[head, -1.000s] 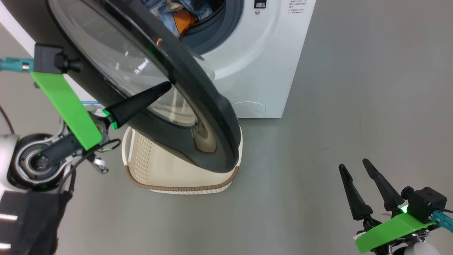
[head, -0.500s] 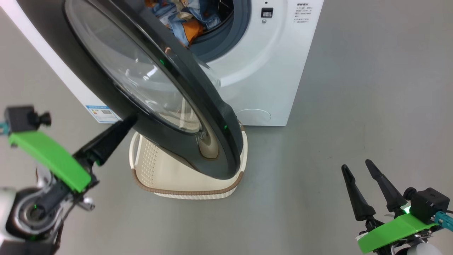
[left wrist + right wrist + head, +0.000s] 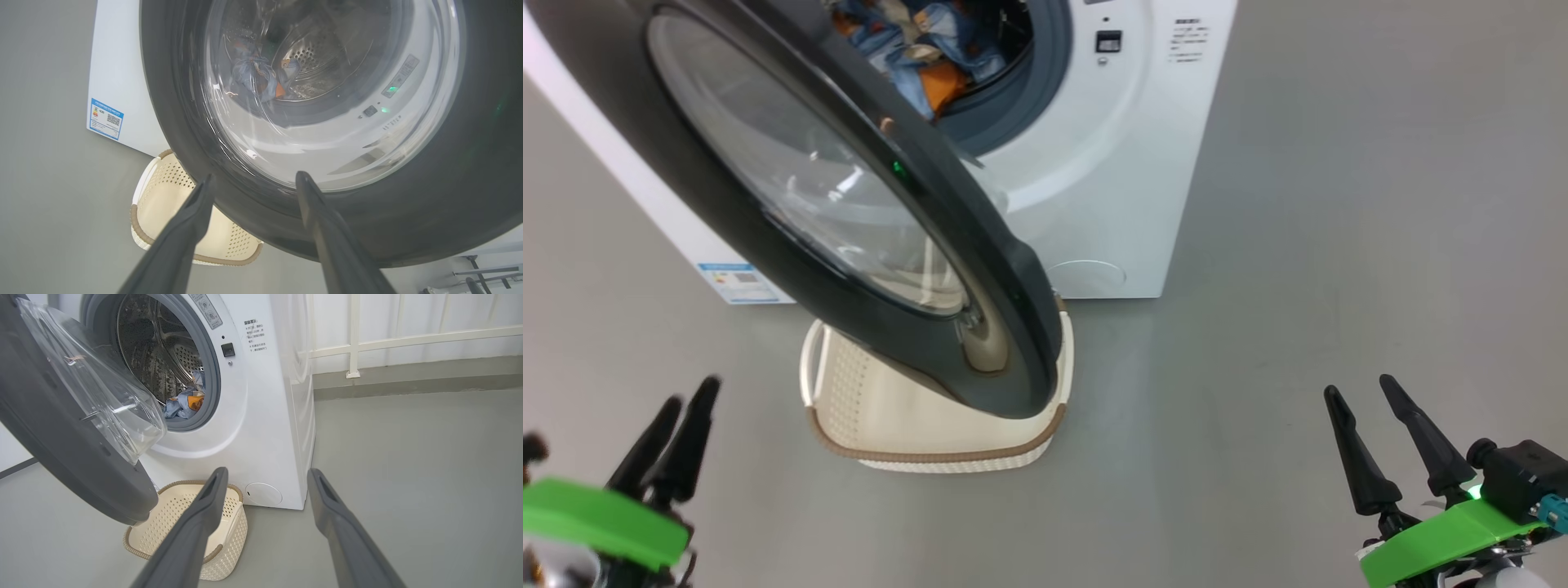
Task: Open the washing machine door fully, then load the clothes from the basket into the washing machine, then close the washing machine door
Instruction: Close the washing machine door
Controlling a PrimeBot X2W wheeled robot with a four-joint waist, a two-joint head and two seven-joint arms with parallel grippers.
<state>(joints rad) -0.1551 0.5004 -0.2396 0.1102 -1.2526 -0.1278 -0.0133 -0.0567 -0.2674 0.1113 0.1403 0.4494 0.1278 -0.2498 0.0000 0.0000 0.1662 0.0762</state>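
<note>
— Both pairs of jaws are standing wide apart, gripping nothing. The left gripper is hanging low on the left and the right gripper low on the right, each over the grey floor, well apart from the machine.

— And the washing machine door?

— It is hanging part-open, swung out from the washing machine, glossy and black around the edge, its clear glass bowl bulging towards the drum. Its lower edge is hovering above the basket.

— Where are the clothes lying?

— Inside the steel drum, blue cloth with orange patches, bunching behind the grey seal. The cream, brown-rimmed basket is sitting on the floor just in front of the machine, near a blue label sticker.
</note>
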